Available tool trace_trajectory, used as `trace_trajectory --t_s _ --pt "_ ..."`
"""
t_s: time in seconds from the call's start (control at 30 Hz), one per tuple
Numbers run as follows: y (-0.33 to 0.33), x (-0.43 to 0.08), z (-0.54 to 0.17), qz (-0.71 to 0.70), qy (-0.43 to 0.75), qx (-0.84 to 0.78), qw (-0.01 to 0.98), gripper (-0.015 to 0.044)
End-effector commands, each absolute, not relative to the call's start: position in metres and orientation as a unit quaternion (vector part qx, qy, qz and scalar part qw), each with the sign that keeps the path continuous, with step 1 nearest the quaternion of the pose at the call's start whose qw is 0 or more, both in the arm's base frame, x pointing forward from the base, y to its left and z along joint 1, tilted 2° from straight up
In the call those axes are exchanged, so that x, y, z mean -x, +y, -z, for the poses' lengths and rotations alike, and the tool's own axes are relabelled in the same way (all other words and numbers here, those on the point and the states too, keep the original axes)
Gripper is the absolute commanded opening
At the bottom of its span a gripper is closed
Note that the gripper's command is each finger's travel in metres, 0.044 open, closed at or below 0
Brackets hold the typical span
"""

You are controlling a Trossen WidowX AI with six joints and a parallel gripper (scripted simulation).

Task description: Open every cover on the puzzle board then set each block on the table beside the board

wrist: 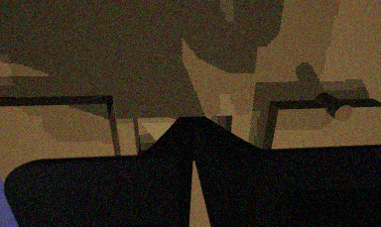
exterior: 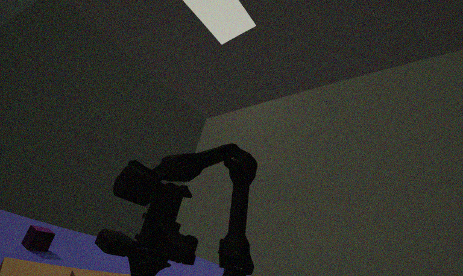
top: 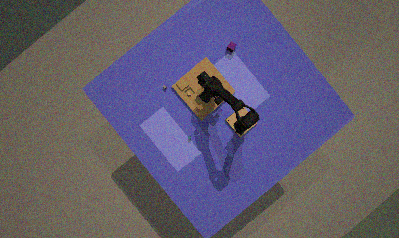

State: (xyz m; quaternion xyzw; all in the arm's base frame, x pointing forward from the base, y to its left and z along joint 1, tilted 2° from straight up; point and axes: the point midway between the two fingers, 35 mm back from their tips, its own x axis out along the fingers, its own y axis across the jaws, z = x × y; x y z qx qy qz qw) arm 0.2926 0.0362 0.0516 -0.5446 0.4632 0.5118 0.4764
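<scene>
The tan puzzle board lies under my arm. My gripper is shut and empty, pointing down low over the board; the arm hides its tips in the top view. In the wrist view, dark-edged tan shapes lie left and right of the fingers, and a round peg stands at the right. Angled grooves and a small pale piece show on the board's left part. A small grey block lies on the table left of the board. A small green block lies below it. The covers under my arm cannot be made out.
A magenta cube stands beyond the board's upper right side. Two pale rectangles mark the blue table. The arm's tan base plate is at the board's lower right.
</scene>
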Motion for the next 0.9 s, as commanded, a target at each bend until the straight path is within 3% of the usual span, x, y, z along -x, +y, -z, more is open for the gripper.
trace_trajectory --t_s 0.0,0.87 --pt "0.041 -0.292 -0.051 -0.512 0.463 0.544 0.478 0.0000" --pt "0.067 -0.287 -0.050 -0.512 0.463 0.543 0.478 0.0000"
